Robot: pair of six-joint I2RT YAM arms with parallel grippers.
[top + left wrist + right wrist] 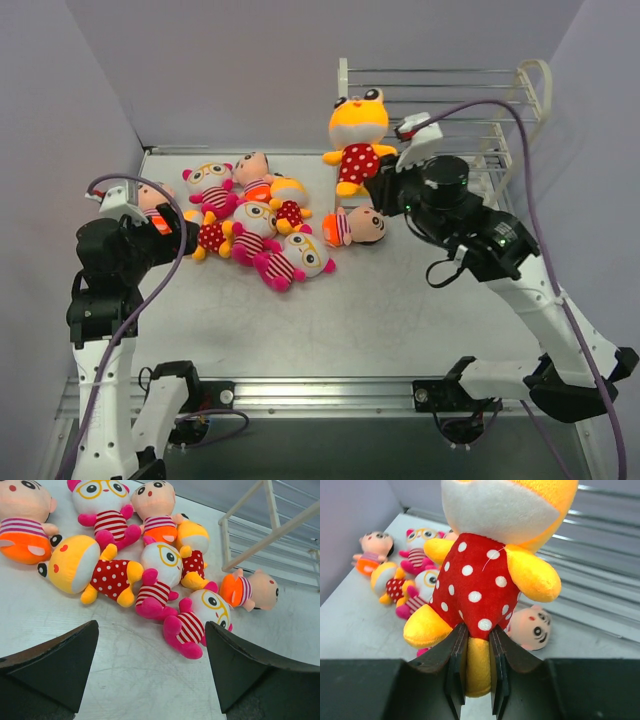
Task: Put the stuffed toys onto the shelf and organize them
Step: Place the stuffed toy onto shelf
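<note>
Now your right gripper (476, 632) pinches one yellow leg of a polka-dot doll (477, 580), with its fingers pressed onto that leg from both sides. You hold this doll upright, head up, just in front of the left end of the shelf (500, 110). Whether it touches the rods cannot be told.

Your left gripper (151, 629) is spread wide and holds nothing. It hangs well to the left of the shelf, high over the table (400, 320), with its fingers pointing toward the shelf.

Between that gripper and the shelf lies a heap (250, 215) of seven dolls packed close together. White-faced ones with yellow glasses, peach-faced ones and two more polka-dot ones are mixed in it, most of them on their backs or sides.

One peach doll (355, 226) lies apart from the heap on the side nearer the shelf. It is on its side, near the shelf's left end and close under the doll you hold.
</note>
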